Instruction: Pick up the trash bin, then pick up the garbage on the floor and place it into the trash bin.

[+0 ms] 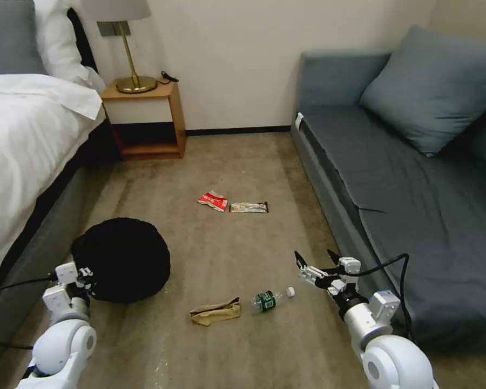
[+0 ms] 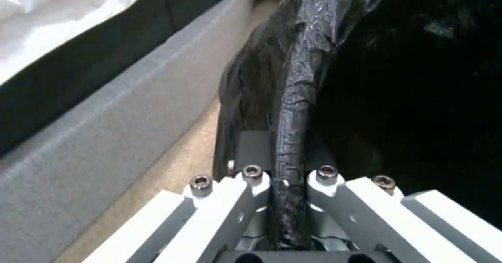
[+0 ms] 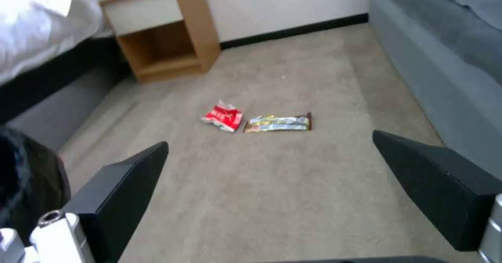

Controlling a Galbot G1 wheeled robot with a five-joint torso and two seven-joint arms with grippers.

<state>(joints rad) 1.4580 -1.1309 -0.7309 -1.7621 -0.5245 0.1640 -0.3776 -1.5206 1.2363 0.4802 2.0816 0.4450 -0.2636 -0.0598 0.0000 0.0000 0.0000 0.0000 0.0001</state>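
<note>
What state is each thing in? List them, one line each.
left gripper: shut on the trash bin rim
right gripper: open, empty, above the floor
trash bin: lined with a black bag, beside the bed
bottle: lying on its side, capped
paper bag: crumpled, on the floor
snack packet: crumpled, on the floor
bar wrapper: lying flat beside the snack packet

No legible text anywhere. White marks on the red-white snack packet (image 3: 222, 117) on the floor, too blurred to read. Print along the bar wrapper (image 3: 277, 123) just right of it, likewise unreadable. Green label on the clear bottle (image 1: 268, 300) near the front, lettering too small to make out.
</note>
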